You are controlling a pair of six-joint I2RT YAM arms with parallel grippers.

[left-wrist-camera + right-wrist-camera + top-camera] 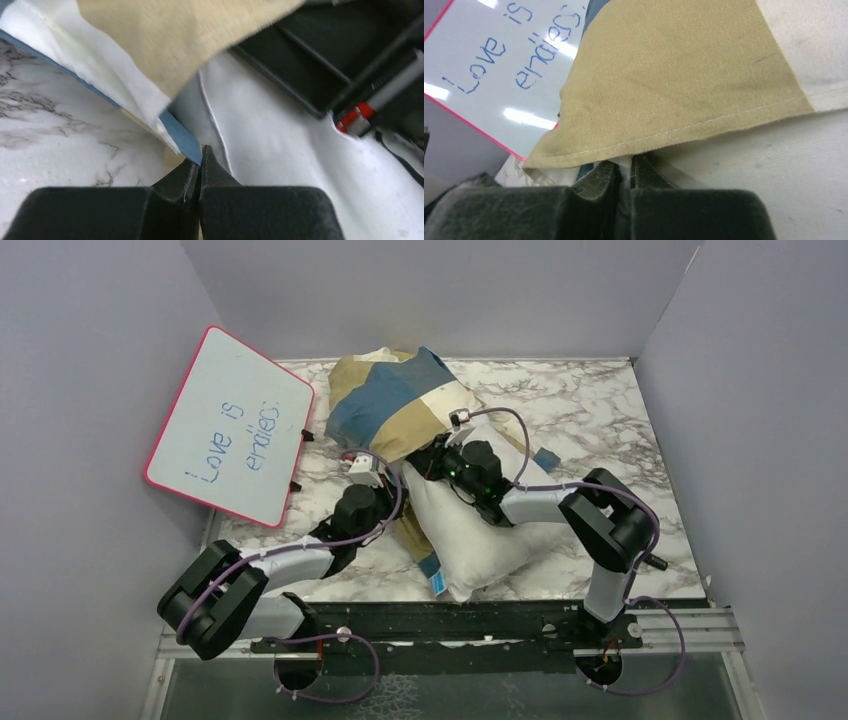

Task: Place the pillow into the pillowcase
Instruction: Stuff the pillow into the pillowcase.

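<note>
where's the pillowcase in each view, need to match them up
top external: pillowcase upper centre, right of the whiteboard
left wrist: pillowcase along the top, tan patch
right wrist: pillowcase across the upper middle
shared landmark: the white pillow under its hem

Both arms reach forward, left claw (200, 162) and right claw (626, 167) pinched shut, near each other.

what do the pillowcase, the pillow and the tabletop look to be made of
The pillowcase looks like matte woven cloth, maybe cotton: stitched hem, limp folds. The pillow looks like smooth white fabric over soft filling: it bulges and creases. The tabletop shows grey veins on smooth white; real marble or printed laminate, I cannot tell.
</note>
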